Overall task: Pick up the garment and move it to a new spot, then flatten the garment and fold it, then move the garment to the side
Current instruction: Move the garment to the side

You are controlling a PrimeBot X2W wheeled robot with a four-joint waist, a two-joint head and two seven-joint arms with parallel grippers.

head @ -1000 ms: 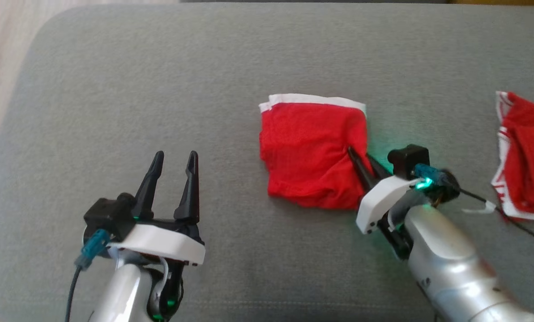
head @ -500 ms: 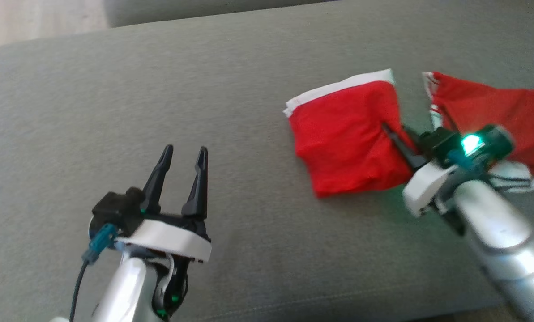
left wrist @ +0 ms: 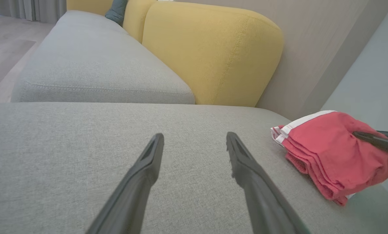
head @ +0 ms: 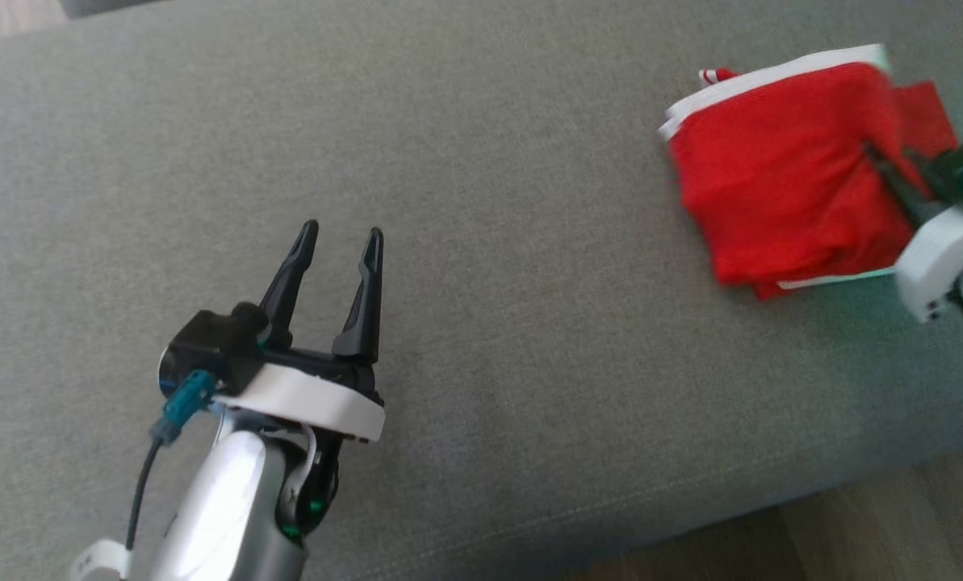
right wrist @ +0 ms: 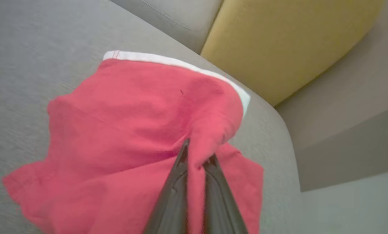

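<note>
Head view: your right hand (head: 885,157), clenched on the folded garment (head: 772,177), has carried it across the sofa (head: 481,161) to the right end, above a second garment (head: 921,105). Left hand (head: 342,230) idles, released. Only setting it down and letting go likely remain.

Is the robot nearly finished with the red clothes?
Nearly. The red garment already looks folded. The right claw is shut on its edge near the grey cushion's right end, so moving it aside is in hand. Left: placing it and letting go.
</note>
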